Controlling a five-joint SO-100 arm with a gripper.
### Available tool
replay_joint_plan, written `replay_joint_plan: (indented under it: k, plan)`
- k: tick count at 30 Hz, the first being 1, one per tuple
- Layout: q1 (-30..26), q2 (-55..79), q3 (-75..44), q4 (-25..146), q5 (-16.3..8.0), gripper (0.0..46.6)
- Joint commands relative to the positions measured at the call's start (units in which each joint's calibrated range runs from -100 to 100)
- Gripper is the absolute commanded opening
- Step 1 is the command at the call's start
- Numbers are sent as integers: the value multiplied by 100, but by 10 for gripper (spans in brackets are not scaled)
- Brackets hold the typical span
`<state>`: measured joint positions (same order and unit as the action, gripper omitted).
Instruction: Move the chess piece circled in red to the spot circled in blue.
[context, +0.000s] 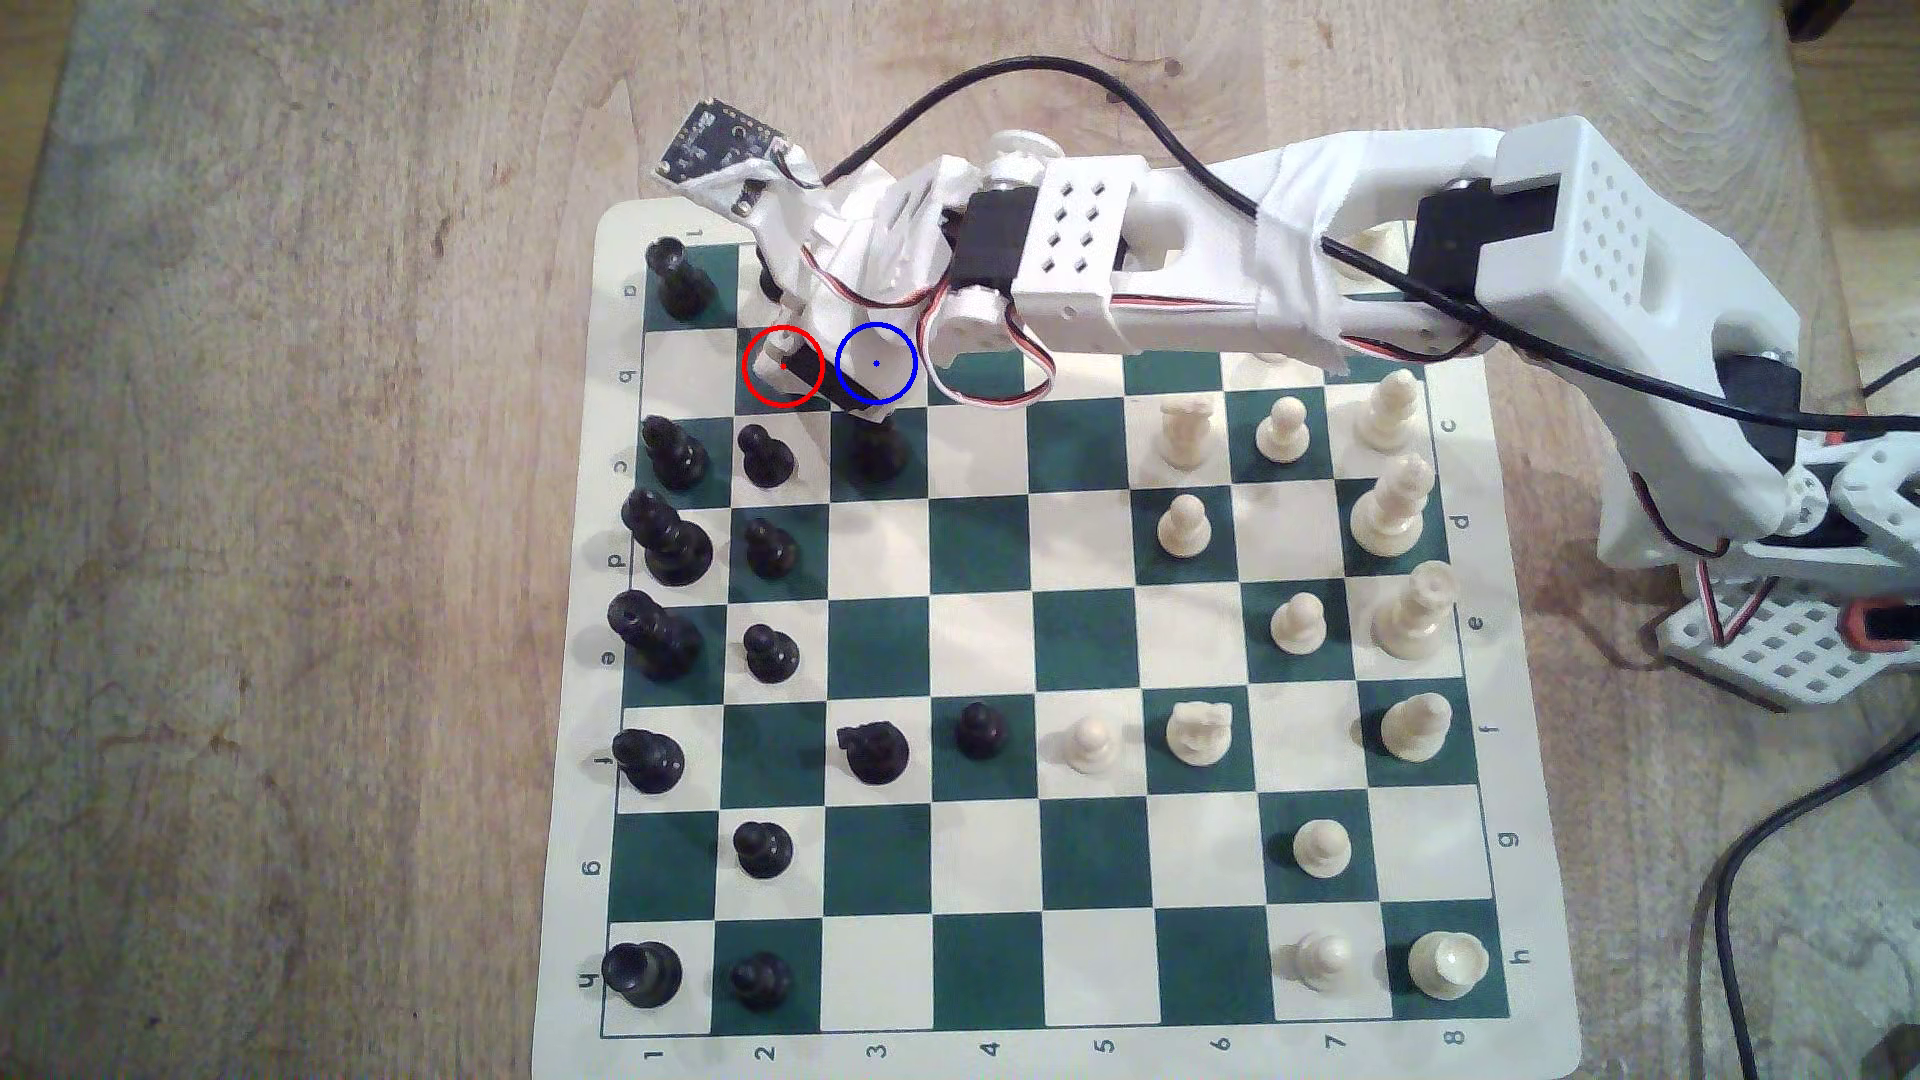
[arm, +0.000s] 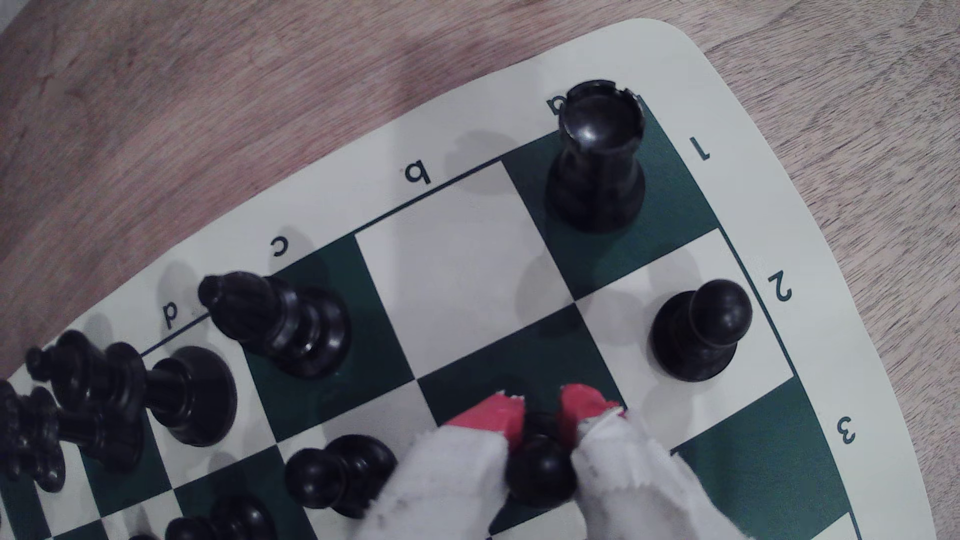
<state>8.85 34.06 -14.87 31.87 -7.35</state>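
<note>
Clamped between the red-tipped fingers (arm: 491, 418) of the gripper (arm: 540, 420), the black pawn (arm: 540, 467) is held upright over the red-ringed green square. The spot (context: 876, 363) is seen one square toward the exterior view's right, just beside the pawn, so a short sideways carry is judged sufficient.

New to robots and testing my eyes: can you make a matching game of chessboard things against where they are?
Things:
1 black rook
2 black pawn
3 blue-circled spot
4 black knight

Places:
A between the jaws
B row f, column 3
C corner square, row a
D row b, column 3

Pairs: 1-C, 2-A, 3-D, 4-B
</note>
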Motion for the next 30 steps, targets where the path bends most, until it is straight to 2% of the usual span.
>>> replay_joint_plan:
  k: [1, 8, 17, 30]
  plan:
    - [97, -1046, -472, -1, 0, 3]
    - [11, -1793, 453, -157, 24, 3]
    - [58, -1980, 1840, -951, 39, 3]
    - [112, -2039, 2339, -1115, 88, 3]
